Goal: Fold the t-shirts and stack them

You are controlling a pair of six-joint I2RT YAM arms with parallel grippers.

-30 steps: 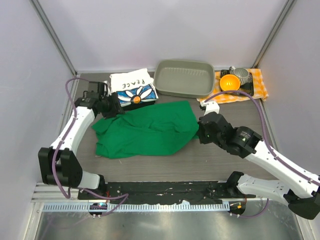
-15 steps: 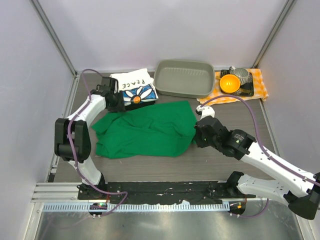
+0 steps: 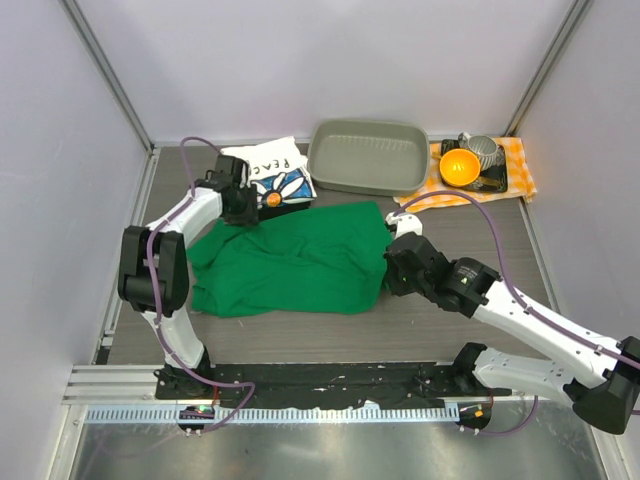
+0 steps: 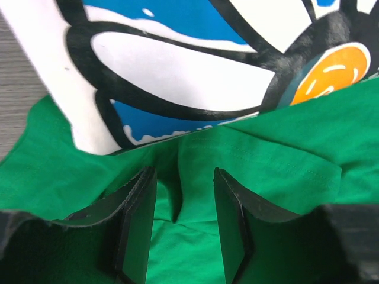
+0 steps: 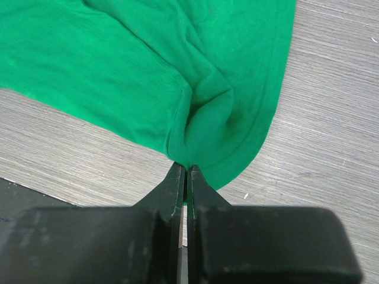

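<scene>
Both on green t-shirt (image 3: 290, 265): left gripper (image 4: 182, 180) parted, right gripper (image 5: 186, 171) pinching hem (tray (image 3: 365, 158) beyond)

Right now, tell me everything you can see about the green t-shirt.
The green t-shirt is plain, bright green knit cloth, lying unfolded and rumpled on the grey wood-grain table, spread wide between the two arms. Stitched hems show along its edges. The right fingers are shut on a bunched fold at its right edge. The left fingers stand open astride a raised crease at its far left corner, where it meets the white PEACE t-shirt.
</scene>
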